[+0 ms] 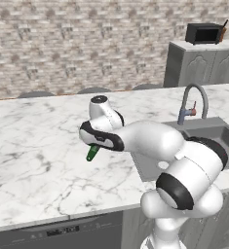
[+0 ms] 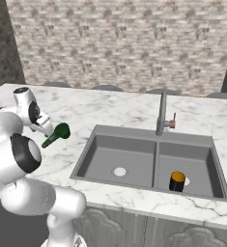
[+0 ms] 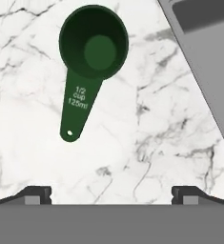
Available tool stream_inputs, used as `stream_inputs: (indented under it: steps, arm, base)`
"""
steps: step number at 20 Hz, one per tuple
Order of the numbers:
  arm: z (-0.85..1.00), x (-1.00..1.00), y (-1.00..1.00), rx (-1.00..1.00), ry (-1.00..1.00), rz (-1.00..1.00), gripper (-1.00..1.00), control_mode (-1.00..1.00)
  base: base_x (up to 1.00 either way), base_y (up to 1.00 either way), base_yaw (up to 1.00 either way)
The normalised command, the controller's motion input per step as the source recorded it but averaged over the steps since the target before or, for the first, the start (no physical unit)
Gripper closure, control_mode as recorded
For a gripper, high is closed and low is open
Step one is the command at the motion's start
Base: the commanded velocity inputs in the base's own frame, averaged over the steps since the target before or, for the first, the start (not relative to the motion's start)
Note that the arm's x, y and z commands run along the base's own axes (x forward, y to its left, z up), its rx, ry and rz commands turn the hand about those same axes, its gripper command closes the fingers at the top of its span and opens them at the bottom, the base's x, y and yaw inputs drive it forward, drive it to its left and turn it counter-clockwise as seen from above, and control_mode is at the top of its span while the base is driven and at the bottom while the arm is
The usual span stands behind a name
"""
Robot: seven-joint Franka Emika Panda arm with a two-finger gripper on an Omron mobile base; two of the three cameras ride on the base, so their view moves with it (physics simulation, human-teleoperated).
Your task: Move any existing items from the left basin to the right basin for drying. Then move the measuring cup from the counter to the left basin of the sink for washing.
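The dark green measuring cup (image 3: 91,48) lies flat on the white marble counter (image 3: 147,143), with its long handle pointing back toward my hand. It lies just left of the sink, and in the left base view its green handle (image 1: 91,154) pokes out from under my hand. My gripper (image 3: 111,193) hovers above it, open, with nothing between the fingertips (image 3: 37,194). The measuring cup (image 2: 57,133) also lies beside my hand in the right base view. The orange-yellow and black item (image 2: 177,181) stands in the right basin (image 2: 194,161). The left basin (image 2: 110,154) shows its pale drain.
A curved faucet (image 2: 161,113) rises behind the sink's divider. The sink's grey rim (image 3: 199,62) runs along the right of the hand view. A brick wall stands beyond the counter, and a dark microwave (image 1: 202,33) sits on a far cabinet.
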Motion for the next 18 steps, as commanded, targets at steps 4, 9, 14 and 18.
stream_inputs:
  steps: [4, 9, 14, 18]
  arm:
    - [-0.14, 0.41, 0.18, -0.02, 0.0, 0.0, -1.0, -1.0]
    - [-0.2, 0.39, 0.16, -0.04, 0.0, 0.0, -1.0, -1.0]
    - [-0.26, 0.24, 0.06, -0.06, 0.0, 0.0, -1.0, -1.0]
    - [-0.23, 0.2, 0.0, -0.03, 0.0, 0.0, -1.0, -1.0]
  base:
    - [0.0, 0.0, 0.0]
    - [0.0, 0.0, 0.0]
    - [0.0, 0.0, 0.0]
    - [0.0, 0.0, 0.0]
